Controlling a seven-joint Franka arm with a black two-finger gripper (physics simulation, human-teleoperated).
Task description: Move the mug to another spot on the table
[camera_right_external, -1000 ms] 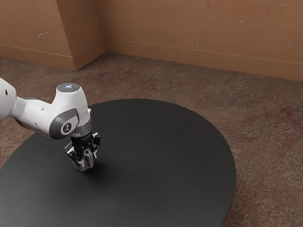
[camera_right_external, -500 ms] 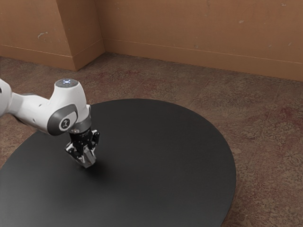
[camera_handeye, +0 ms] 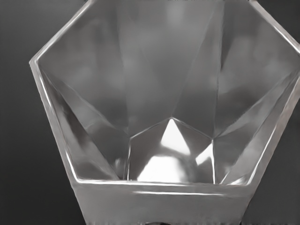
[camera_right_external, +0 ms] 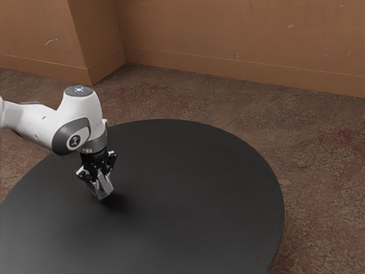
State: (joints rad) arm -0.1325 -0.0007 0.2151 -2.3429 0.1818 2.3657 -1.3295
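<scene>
**Student:** What does the exterior view show at the end of the arm?

**Instructor:** The white arm ends in the black gripper, which points downward and leans at a slant. Its fingers are clamped on the mug, a small pale grey vessel. The mug sits directly under the gripper and leans at the same angle.

**Student:** Where does the mug sit in relation to the table?

**Instructor:** It is at the gripper's tip, low over the round black table. A dark shadow lies on the tabletop just beside and below the gripper. Whether the mug's base touches the table cannot be told.

**Student:** What does the wrist view add?

**Instructor:** It looks straight down into the mug from just above its mouth. The rim is six-sided and the grey walls are faceted, narrowing to a smaller angular floor with bright highlights. One wall of the mug lies closest under the hand. The dark tabletop shows outside the rim.

**Student:** What lies beyond the gripper?

**Instructor:** The far side of the table extends well away from the gripper. Past its edge is a mottled brown floor, and beyond that a tan wall.
</scene>
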